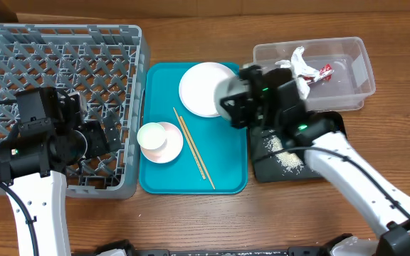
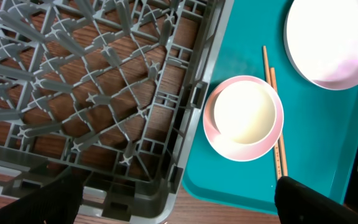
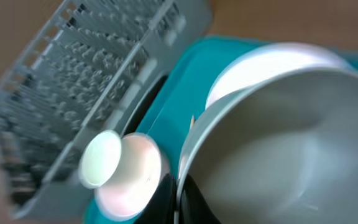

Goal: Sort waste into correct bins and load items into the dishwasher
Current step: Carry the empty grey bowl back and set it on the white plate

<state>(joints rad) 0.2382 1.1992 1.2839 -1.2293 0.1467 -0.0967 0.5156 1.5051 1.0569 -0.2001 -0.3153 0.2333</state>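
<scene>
Already the waste part is looking settled: a crumpled napkin and a red wrapper are lying inside the clear tub, and loose rice is sitting on the black tray just in front of it. Loading, by contrast, is looking barely begun, since the dish rack on the left of the bench is showing only bare lattice where the arm is not hiding it.

The right end effector is clamping the rim of the grey bowl and holding it off the surface, above the right side of the teal tray and just beside the white plate. The wrist view is blurring, but the bowl's pale inside is filling the lower right of it and looking clean of food.

The left end effector is hanging with its jaws spread wide and gripping nothing, over the near right part of the rack.

Waiting on the teal tray are the plate, the pink saucer with the white cup standing on it, and the two chopsticks lying diagonally alongside. By my reckoning, the bowl is heading for the tray first and all those pieces are remaining to be loaded
</scene>
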